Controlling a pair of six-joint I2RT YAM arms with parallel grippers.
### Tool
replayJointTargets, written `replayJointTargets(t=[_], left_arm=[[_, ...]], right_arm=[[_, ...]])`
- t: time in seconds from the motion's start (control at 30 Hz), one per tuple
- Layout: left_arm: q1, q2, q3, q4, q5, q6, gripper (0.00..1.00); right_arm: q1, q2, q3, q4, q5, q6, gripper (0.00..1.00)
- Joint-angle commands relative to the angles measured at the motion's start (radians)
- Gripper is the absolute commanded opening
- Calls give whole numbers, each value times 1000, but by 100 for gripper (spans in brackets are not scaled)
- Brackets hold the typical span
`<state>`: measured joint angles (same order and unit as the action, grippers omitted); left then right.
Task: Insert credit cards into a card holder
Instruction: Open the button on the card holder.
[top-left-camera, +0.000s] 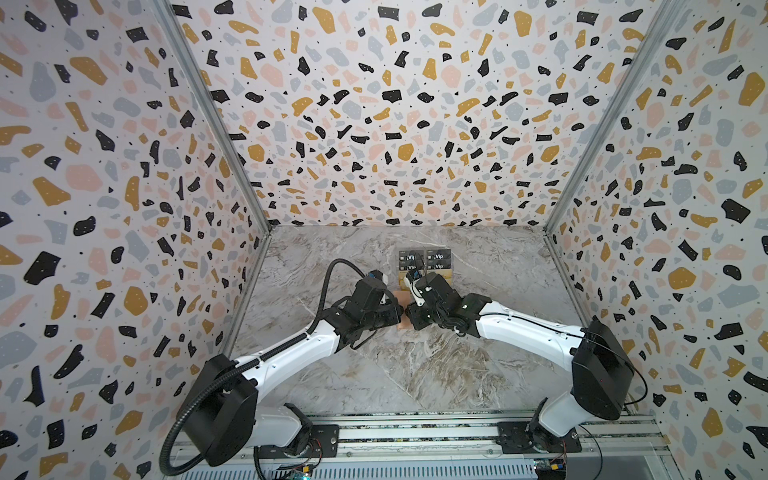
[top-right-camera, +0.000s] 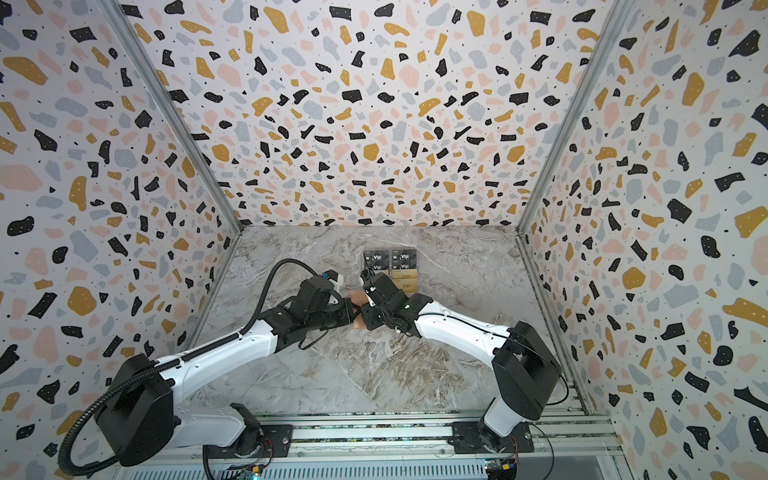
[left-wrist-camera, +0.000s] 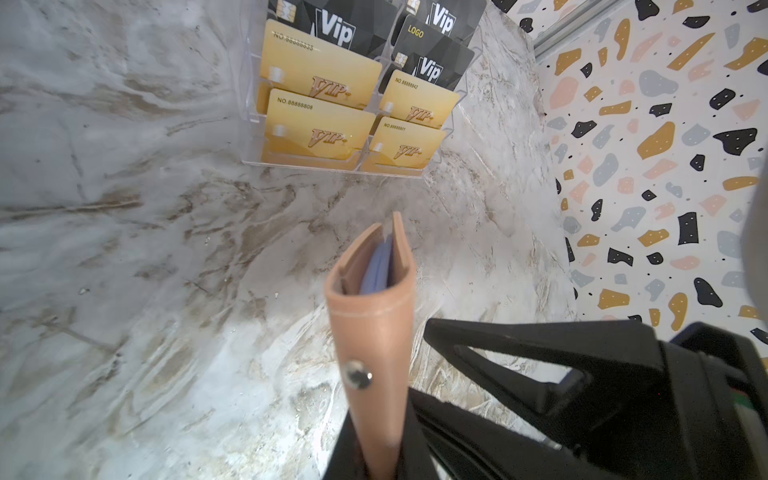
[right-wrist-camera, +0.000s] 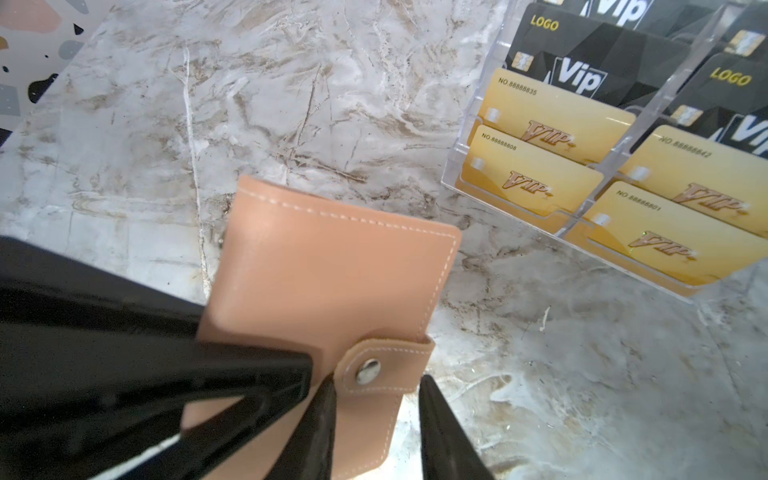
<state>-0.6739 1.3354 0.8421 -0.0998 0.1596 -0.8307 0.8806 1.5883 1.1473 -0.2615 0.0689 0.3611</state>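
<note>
Held between two robot arms, the card holder (right-wrist-camera: 332, 270), a salmon-pink wallet snapped closed, appears to sit clear of the marble worktop (left-wrist-camera: 166, 249). Its long axis runs from the pincers toward the card stand. The left pincer (left-wrist-camera: 376, 457) is clamped tight on the wallet's near end and carries it on edge. Viewed end-on from the left wrist, bluish sleeves (left-wrist-camera: 376, 270) show between the covers, with no gold among them.

The right pincer (right-wrist-camera: 376, 386) is partly open and grips nothing. It straddles the strap tab (right-wrist-camera: 395, 357) and its round snap (right-wrist-camera: 368, 371), one finger close against the tab's edge and the other just apart from it. With the tab lying squarely between those fingers, the likely next move is to close on it and pull the snap free while the left arm braces the wallet.

In both top views a sliver of pink shows where the two wrists meet at mid-worktop.

Just beyond the wallet's far end, and nearer the right arm, stands a clear acrylic stand (right-wrist-camera: 453, 183). The four gold credit cards (left-wrist-camera: 318, 131) fill the front two tiers of its two columns, one to a pocket. Black cards (left-wrist-camera: 332, 25) marked "Vip" occupy the tiers behind.
</note>
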Motion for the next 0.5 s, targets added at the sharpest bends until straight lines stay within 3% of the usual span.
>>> replayJointTargets(t=[0.0,0.47], left_arm=[[-16,-36,0,100,114,5,0],[-16,-42,26,62,138,28,0]], right_arm=[[12,-5,8,50,82,1,32],[15,15,-13,58,114,-12,5]])
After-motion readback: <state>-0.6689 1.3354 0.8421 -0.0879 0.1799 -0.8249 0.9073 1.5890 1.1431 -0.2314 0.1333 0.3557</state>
